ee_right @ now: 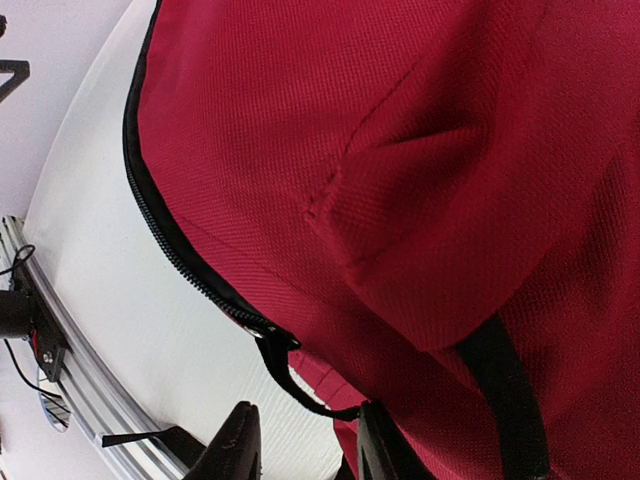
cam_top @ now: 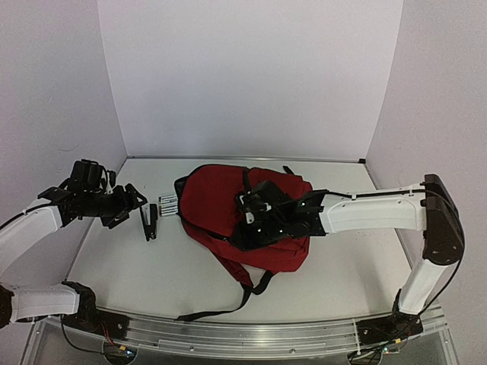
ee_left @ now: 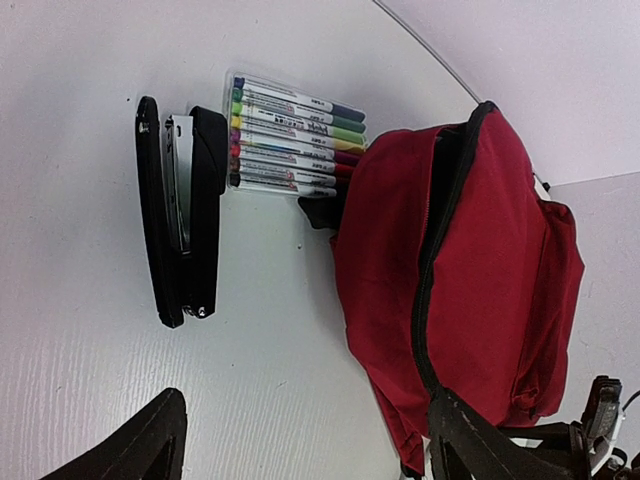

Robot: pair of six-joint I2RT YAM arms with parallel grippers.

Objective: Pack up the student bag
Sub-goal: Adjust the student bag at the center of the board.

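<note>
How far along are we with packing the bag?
Nothing looks packed: the stapler and marker pack lie on the table beside the student bag. In hand: the right gripper sits at the bag's zipper pull; a grip isn't clear. The left gripper is open near the stapler. Left: both items go in.

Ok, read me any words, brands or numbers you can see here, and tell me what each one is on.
No text here is legible enough to quote.
On the marker pack: printing along the barrels, too small to read.
On the stapler: no marking I can read.
On the student bag: no label in view.
</note>
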